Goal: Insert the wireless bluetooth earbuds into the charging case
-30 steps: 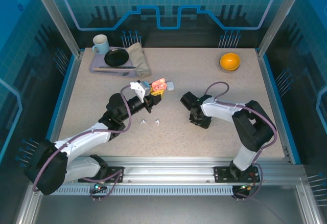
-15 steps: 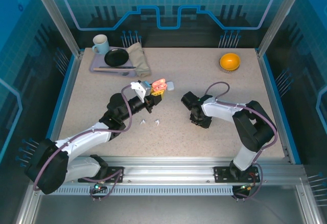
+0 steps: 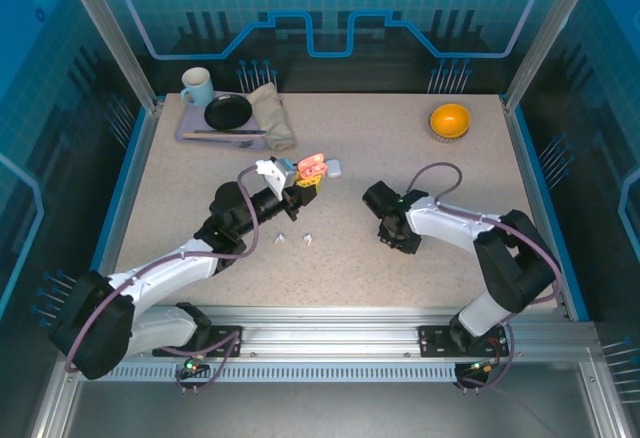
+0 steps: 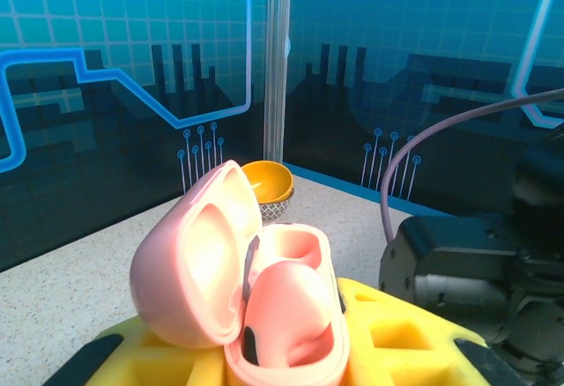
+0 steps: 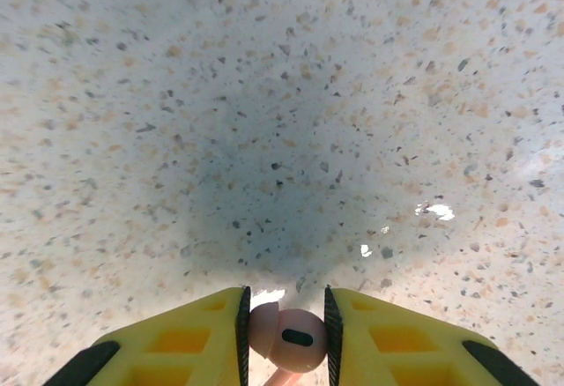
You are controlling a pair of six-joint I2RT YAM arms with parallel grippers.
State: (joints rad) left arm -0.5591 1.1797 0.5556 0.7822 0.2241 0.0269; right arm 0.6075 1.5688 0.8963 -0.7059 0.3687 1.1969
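- Right wrist camera: the right gripper [image 5: 284, 314], narrowed to a slit, pinches a salmon-pink earbud [image 5: 287, 337] over the speckled table [image 5: 264, 95].
- Left wrist camera: the left gripper [image 4: 282, 364] clamps the open pink charging case [image 4: 189, 263], with a second pink earbud [image 4: 286, 311] seated in its near well.
- Overhead: two white earbuds [image 3: 308, 238] lie on the table near the case.

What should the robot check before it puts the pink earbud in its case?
1. The pink earbud is pinched in the right gripper: ok.
2. The pink case is held by the left gripper: ok.
3. Its lid is open: ok.
4. A free slot: ok, the far one looks empty; the near one holds a second earbud.
5. The pink earbud is above the pink case: not ok, the right gripper sits well apart from it.
6. The pink earbud is turned the right way: cannot tell.
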